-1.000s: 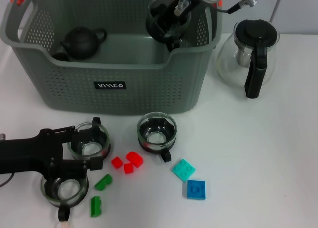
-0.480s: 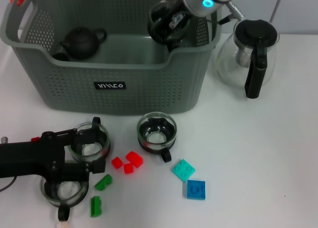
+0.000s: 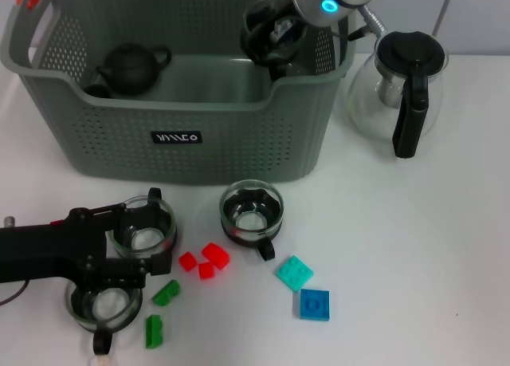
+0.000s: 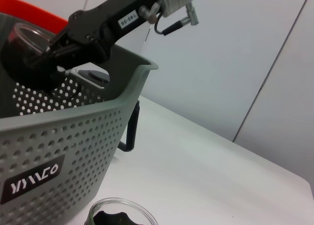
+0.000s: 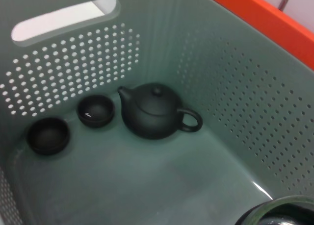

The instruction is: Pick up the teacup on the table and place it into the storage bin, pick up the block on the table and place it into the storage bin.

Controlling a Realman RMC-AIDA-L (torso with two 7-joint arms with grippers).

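Black and low on the table (image 3: pixel 446 246), the left claw (image 3: pixel 131 258) lay among two glass teacups; its fingers were parted wide. A third teacup (image 3: pixel 252 210) stood just in front of the storage bin (image 3: pixel 183 135), with red blocks (image 3: pixel 209 260), green blocks and a blue block (image 3: pixel 315 305) scattered nearby. Inside the bin sat a dark teapot (image 3: pixel 131 67). Over the bin's right end, the right claw (image 3: pixel 275 33) was clamped on a held teacup (image 3: pixel 263 23).

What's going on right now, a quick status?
Right end effector shut on a teacup, over the storage bin. Left end effector around a table teacup, open. Blocks untouched; nothing blocking.
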